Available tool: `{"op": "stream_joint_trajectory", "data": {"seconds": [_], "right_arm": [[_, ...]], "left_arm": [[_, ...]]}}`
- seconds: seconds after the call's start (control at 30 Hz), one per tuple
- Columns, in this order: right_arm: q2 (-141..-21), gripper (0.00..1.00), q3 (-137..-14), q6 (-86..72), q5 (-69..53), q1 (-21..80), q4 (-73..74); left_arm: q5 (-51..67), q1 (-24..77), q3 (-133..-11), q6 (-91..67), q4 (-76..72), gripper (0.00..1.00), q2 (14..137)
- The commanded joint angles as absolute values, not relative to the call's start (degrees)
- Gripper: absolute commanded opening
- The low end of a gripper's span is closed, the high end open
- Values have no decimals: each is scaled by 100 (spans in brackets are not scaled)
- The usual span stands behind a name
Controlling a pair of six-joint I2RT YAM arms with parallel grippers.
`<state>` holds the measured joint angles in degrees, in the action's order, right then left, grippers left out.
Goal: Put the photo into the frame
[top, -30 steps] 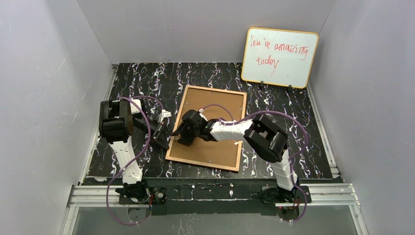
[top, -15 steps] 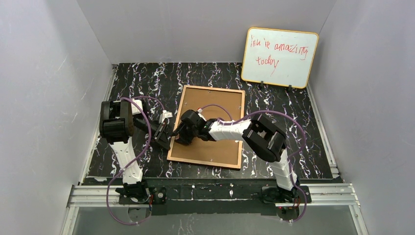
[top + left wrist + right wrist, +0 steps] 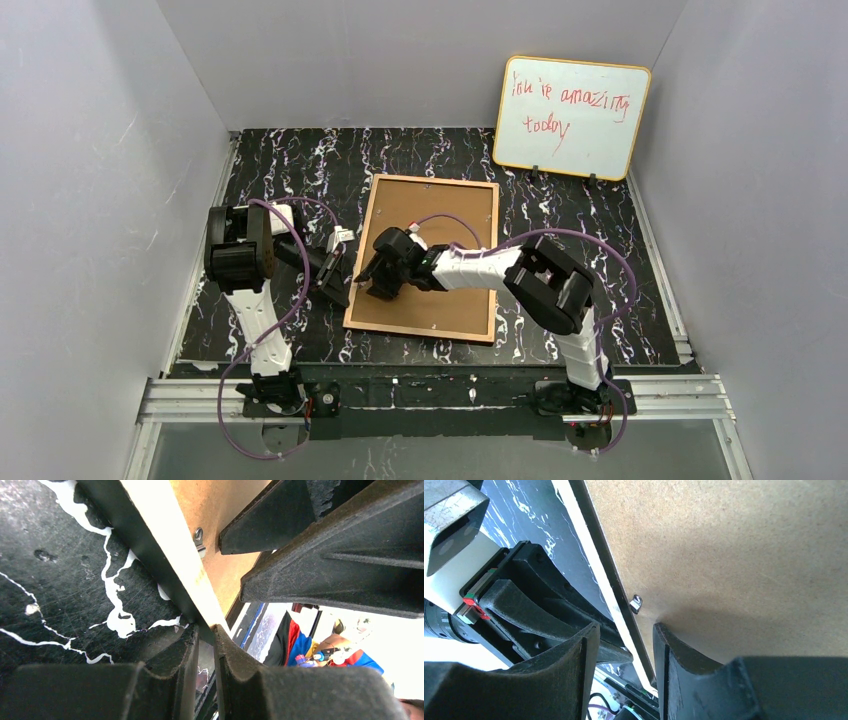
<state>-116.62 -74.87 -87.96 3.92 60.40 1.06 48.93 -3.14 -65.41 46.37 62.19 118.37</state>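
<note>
The frame (image 3: 421,333) lies face down in the middle of the overhead picture, on the black marbled table (image 3: 300,160), turned a little so that its top leans to the right. Its tan wooden rails surround a brown backing panel (image 3: 455,200).

The left pincer (image 3: 340,296) is at the frame's left rail, low on that side. In its wrist view the fingers are almost together and the pale edge of the rail runs into the narrow gap between their tips, so it is clenched on the frame.

The right pincer (image 3: 378,290) reaches from the right across the panel, and its tip is over the same left rail, very near the left pincer. It is released: in its own view the jaws stand apart, one on the table side and one over the panel, with the rail passing between them. A small metal tab (image 3: 636,603) sits at the panel's edge just beside the rail.

A whiteboard (image 3: 570,118) with red writing leans on the back wall, upper right, well apart from the frame.
</note>
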Motion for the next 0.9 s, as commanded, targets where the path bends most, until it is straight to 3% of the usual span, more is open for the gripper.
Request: {"op": "stream_joint_trajectory", "data": {"seconds": [0.0,0.43,0.87], "right_arm": [[-11805,53,-7688,-8570,574,6039,630],[-12249,51,-8022,-8676,509,6034,544],[-12355,41,-8119,-8473,790,5987,633]], "left_arm": [[4349,-236,-6425,4918,5504,14,11780],[4347,-231,-6409,4867,5420,13,11819],[4351,-205,-6356,4896,5397,13,11815]]}}
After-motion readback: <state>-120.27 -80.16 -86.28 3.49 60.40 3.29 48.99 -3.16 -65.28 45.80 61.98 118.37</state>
